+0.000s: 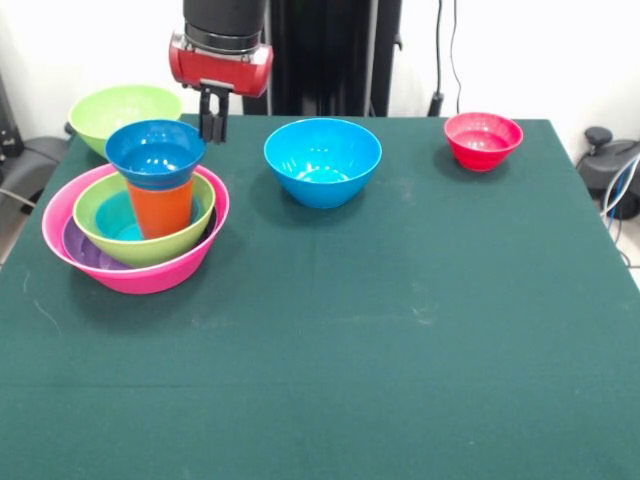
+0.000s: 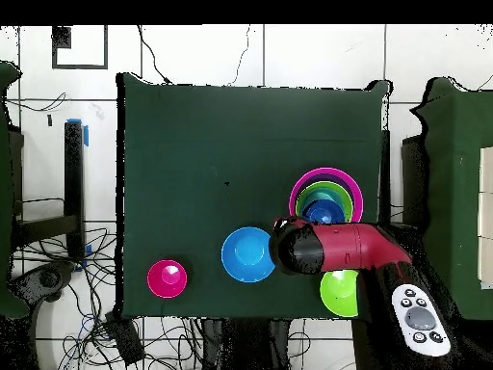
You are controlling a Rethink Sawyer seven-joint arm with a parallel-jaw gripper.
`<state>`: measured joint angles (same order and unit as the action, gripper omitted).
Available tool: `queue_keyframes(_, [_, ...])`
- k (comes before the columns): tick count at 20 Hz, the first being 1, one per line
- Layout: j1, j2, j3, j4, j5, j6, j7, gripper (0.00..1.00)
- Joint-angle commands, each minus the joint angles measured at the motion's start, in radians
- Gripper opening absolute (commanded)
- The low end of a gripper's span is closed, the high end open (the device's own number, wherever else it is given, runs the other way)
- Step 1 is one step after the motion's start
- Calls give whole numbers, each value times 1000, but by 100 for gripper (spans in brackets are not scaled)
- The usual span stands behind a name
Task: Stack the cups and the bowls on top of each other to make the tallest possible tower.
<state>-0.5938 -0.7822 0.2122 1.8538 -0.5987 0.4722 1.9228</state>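
Standing upright in nested bowls, orange cup (image 1: 161, 207), long axis vert., blue bowl (image 1: 155, 153) on top, hand (image 1: 212, 130) fingers together, empty.

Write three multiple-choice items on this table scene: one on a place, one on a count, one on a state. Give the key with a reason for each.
1. Where does the small blue bowl sit?
A. on the orange cup
B. beside the red bowl
C. on the bare table

2. How many bowls stand alone, outside the tower?
A. one
B. three
C. five

3. What is the gripper holding?
A. the orange cup
B. nothing
C. the red bowl

Key: 1 A, it caps the cup's rim. 2 B, the lime green bowl, the large blue bowl and the red bowl stand apart. 3 B, it hangs behind the tower with nothing between its fingers.
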Motion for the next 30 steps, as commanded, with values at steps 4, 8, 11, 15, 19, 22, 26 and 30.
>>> queue_keyframes(4, [8, 71, 90, -27, -81, -99, -69, 0])
queue_keyframes(8, [8, 72, 92, -26, -76, -97, -75, 0])
queue_keyframes(11, [8, 30, 90, -4, -66, -68, -88, 0])
queue_keyframes(15, [0, -44, 92, 34, -43, -18, -116, 0])
queue_keyframes(19, [-16, -136, 100, 73, -9, 48, -164, 0])
queue_keyframes(22, [-30, -184, 110, 85, 11, 103, -202, 0])
queue_keyframes(26, [-52, -238, 131, 95, 38, 180, -247, 0])
queue_keyframes(30, [-72, -250, 154, 94, 41, 214, -264, 0])
